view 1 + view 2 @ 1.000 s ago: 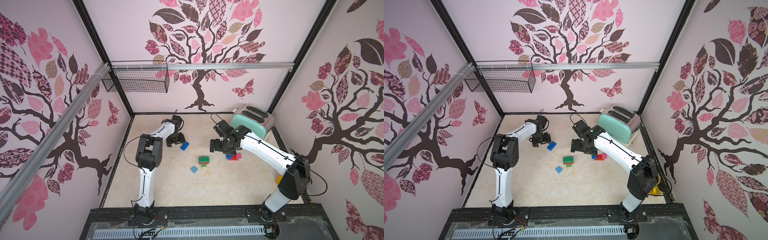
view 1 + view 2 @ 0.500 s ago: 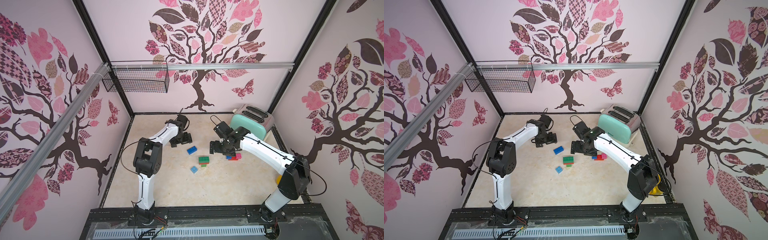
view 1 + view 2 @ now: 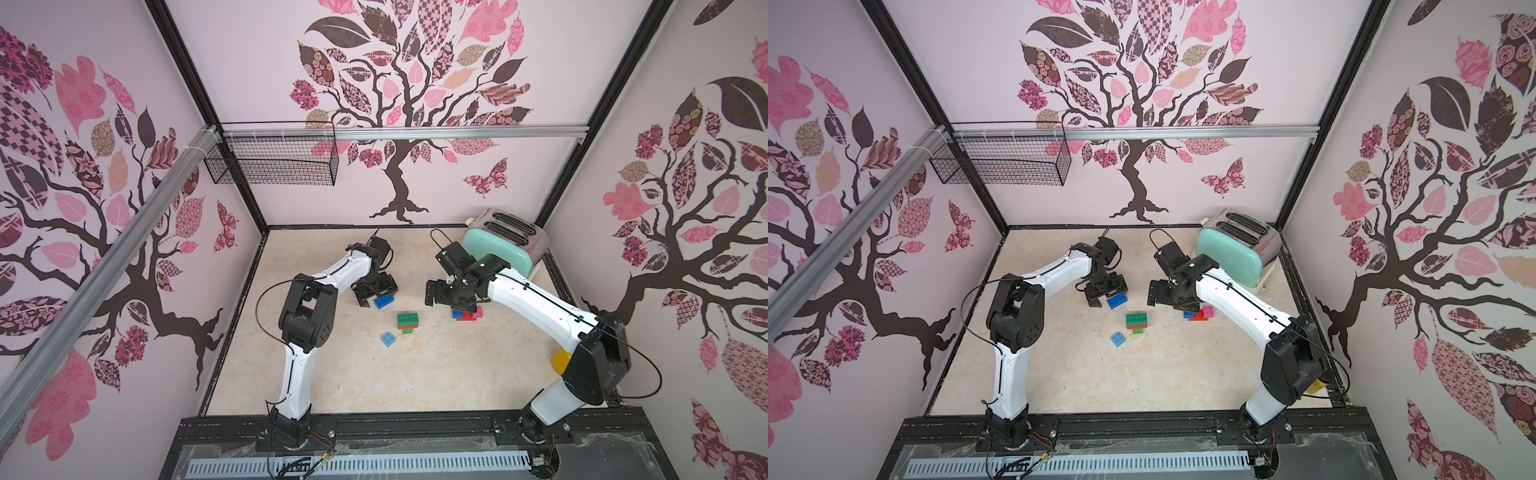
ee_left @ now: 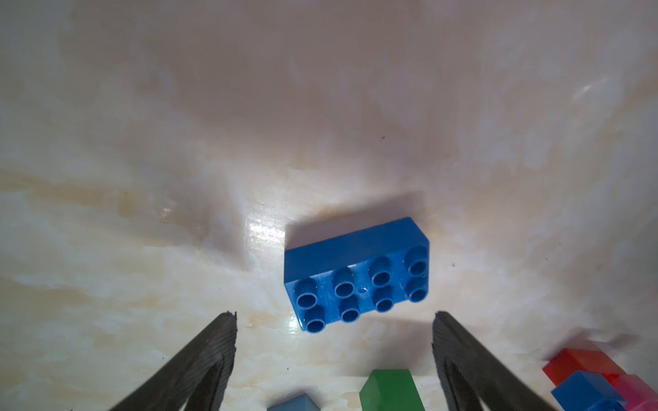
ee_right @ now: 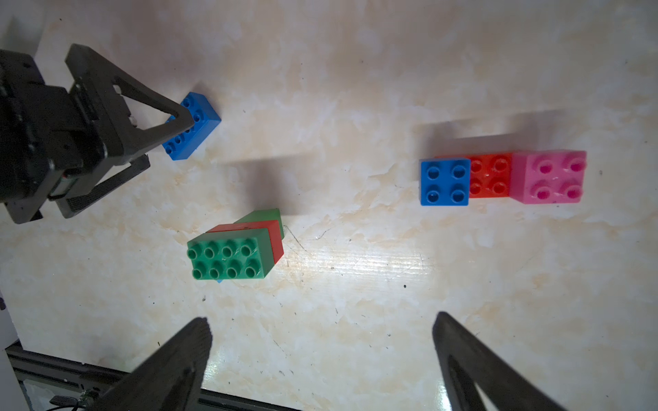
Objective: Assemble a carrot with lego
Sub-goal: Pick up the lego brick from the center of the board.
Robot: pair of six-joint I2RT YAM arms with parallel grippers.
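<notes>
While the carrot is not yet built, we enter: the counter (image 3: 436, 374); a mint toaster (image 3: 494, 249) at the far corner, clear of the work; the right pincer (image 5: 320, 318) and left pincer (image 4: 334, 325), both released and empty. Of the lego (image 3: 1137, 320), loose for picking: a green-and-red stack (image 5: 231, 249) mid-counter, likely the carrot's start; a row of blue, red and pink bricks (image 5: 498, 176) below the right pincer; a dark blue oblong brick (image 4: 356, 274), studs up, just ahead of the left jaws, probably next; one light blue brick (image 3: 388, 338).

Mint toaster (image 3: 508, 249) in back corner — wire basket (image 3: 270, 166) hung high.
</notes>
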